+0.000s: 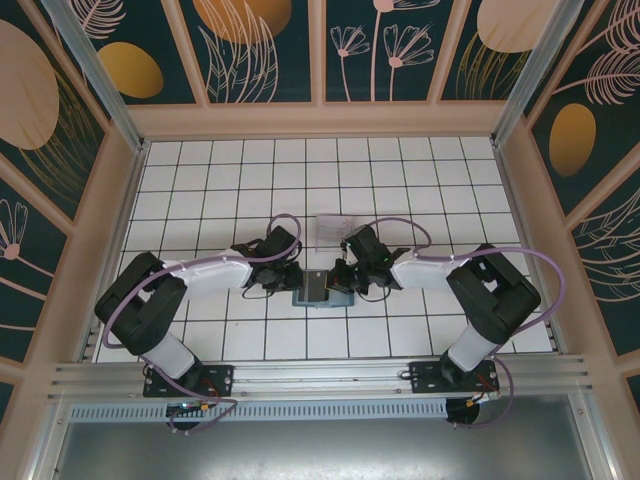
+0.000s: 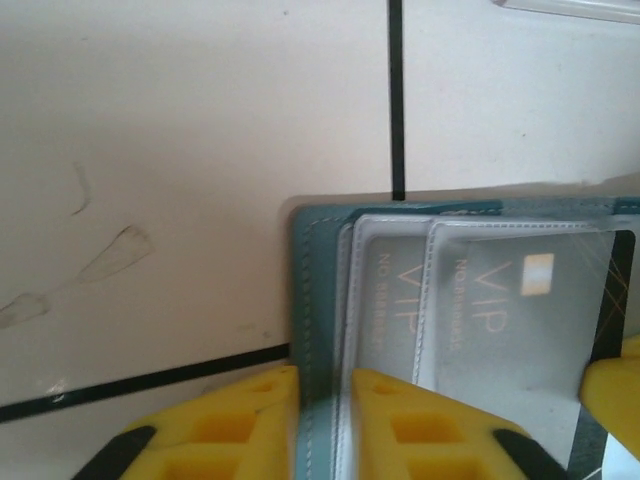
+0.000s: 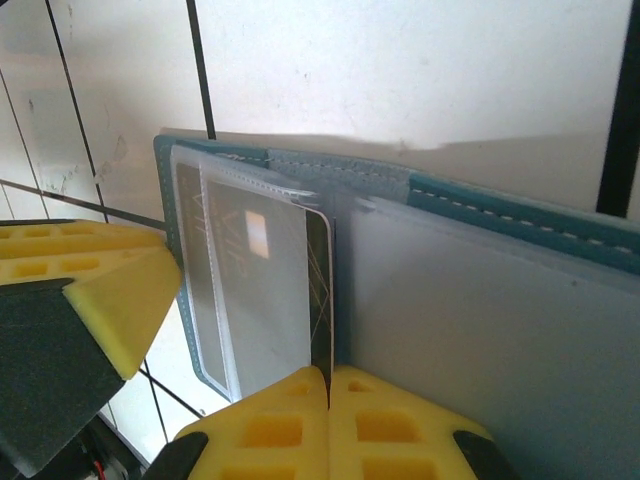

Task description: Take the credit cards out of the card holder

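The card holder (image 1: 322, 293) lies open on the bench (image 1: 250, 180). Your right end effector (image 3: 329, 378) is closed on a dark credit card (image 3: 318, 265) in it. Your left end effector (image 2: 324, 385), slightly open, stands over its edge.

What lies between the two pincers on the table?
The card holder lies between the left pincer and the right pincer, as the top external view shows; the right pincer is shut on a credit card.
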